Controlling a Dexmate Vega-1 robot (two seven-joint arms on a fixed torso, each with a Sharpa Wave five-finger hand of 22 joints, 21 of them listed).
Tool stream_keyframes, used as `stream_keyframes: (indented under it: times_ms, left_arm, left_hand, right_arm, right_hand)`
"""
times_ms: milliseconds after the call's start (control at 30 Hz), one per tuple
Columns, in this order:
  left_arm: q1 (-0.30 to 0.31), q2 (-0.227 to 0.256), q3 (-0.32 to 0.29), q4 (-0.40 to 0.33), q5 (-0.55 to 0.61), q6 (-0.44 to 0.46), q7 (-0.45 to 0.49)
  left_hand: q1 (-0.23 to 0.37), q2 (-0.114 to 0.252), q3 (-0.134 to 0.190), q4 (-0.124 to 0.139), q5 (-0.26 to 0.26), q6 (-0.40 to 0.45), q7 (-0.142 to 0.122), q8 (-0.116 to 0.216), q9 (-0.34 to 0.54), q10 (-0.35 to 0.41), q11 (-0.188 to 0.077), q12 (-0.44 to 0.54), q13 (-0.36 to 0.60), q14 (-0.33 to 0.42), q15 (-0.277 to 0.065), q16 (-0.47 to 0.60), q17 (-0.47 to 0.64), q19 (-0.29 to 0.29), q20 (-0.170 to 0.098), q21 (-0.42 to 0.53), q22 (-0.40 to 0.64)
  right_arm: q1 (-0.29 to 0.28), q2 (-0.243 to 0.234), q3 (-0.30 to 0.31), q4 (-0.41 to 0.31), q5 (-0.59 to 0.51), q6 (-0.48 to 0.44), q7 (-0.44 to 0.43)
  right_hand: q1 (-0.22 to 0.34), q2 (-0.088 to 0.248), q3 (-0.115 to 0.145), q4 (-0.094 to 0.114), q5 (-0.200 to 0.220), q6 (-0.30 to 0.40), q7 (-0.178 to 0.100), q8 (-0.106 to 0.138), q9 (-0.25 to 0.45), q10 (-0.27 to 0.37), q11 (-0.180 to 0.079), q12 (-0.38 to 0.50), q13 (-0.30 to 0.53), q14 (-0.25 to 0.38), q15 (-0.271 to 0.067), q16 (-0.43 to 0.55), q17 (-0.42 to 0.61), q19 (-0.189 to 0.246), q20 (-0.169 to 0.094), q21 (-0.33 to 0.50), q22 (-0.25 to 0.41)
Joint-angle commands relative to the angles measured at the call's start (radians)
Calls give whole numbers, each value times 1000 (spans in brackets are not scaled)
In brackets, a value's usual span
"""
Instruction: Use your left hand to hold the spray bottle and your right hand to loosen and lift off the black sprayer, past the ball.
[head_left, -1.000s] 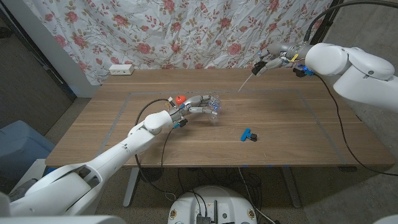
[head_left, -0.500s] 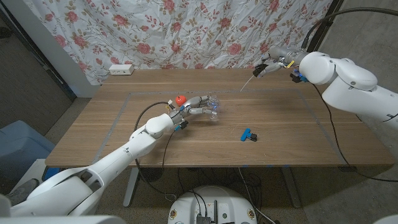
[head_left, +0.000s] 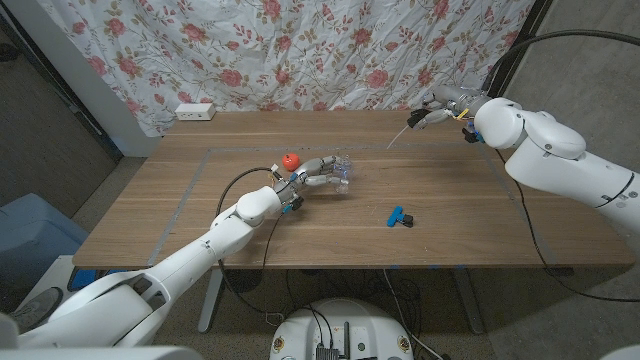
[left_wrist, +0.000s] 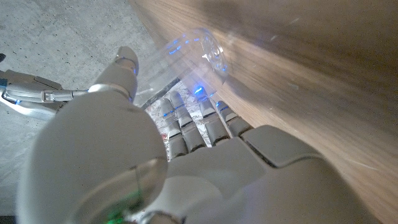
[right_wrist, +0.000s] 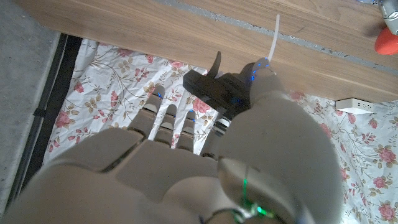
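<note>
Clear bottle (head_left: 340, 173) is upright mid-counter (head_left: 450, 200), left hand (head_left: 312, 172) wrapped round it, fingers (left_wrist: 199, 121) curled on its body. Red ball (head_left: 290, 160) sits just beside that hand, toward far edge. We see right hand (head_left: 440, 104) raised over counter's far right part, fingers closed on black sprayer (right_wrist: 214, 84) (its white tube (head_left: 398, 136) hangs down free). Sprayer well apart from bottle. Blue clip (head_left: 399, 216) lies near counter's front, right of bottle.

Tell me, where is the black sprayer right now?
In the head view the black sprayer is up in the right hand, held above the table's far right side, far from the spray bottle in the left hand.
</note>
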Motion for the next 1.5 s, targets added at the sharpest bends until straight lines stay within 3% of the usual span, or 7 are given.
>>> stream_keyframes:
  times_ms: [33,333,867,1100,1200,1500]
  left_arm:
    - [8,-10,8,10,0,10,12]
    - [13,-15,11,18,-4,9,14]
    - [5,-21,14,39,-11,10,3]
    - [2,-23,13,46,-22,11,-8]
    - [0,-22,14,47,-23,13,-11]
    - [-2,-16,13,45,-30,21,-25]
  left_hand:
    - [-50,48,0,2,2,-1,-3,-15,4,-6,-1,-5,-9,-13,-164,2,-7,-8,-3,8,1]
    - [-53,49,-2,2,2,0,-5,-33,4,-14,-3,-12,-21,-18,-161,4,-17,-13,-1,8,1]
    - [-58,56,-4,3,1,23,-43,-56,5,-20,-7,-22,-42,-35,-156,5,-35,-17,1,10,1]
    - [-60,55,-7,1,1,20,-62,-83,5,-47,30,-37,-58,-60,-141,1,-50,-19,1,11,1]
    - [-63,53,-9,0,2,6,-77,-109,6,-72,55,-47,-71,-81,-127,-2,-64,-23,2,11,1]
    - [-70,35,-20,-2,2,-40,-68,-173,8,-125,73,-63,-101,-138,-110,-10,-98,-32,3,11,1]
  right_arm:
    - [-25,22,-20,12,-2,-29,-62]
    - [-43,32,-26,9,0,-48,-100]
    - [-63,64,-62,34,-28,-64,-170]
    - [-63,84,-84,54,-45,-70,-191]
    - [-60,93,-95,63,-50,-77,-192]
    - [-53,110,-109,81,-45,-87,-186]
  right_hand:
    - [-8,4,1,5,3,14,-7,37,40,4,2,7,4,13,-4,6,3,7,-2,4,4]
    - [-10,6,1,5,2,13,-7,36,35,10,0,7,4,16,-9,7,4,9,-2,4,4]
    - [-12,8,1,1,2,14,-7,39,32,22,-2,6,5,33,-18,15,6,18,-6,4,4]
    - [-11,7,1,-1,2,14,-7,42,31,31,-3,8,6,39,-19,17,7,21,-8,4,4]
    - [-11,7,1,-1,2,14,-7,43,31,32,-3,7,6,43,-24,19,8,23,-10,4,4]
    - [-11,8,1,-2,2,14,-7,44,31,37,-5,7,7,44,-27,20,9,25,-9,3,4]
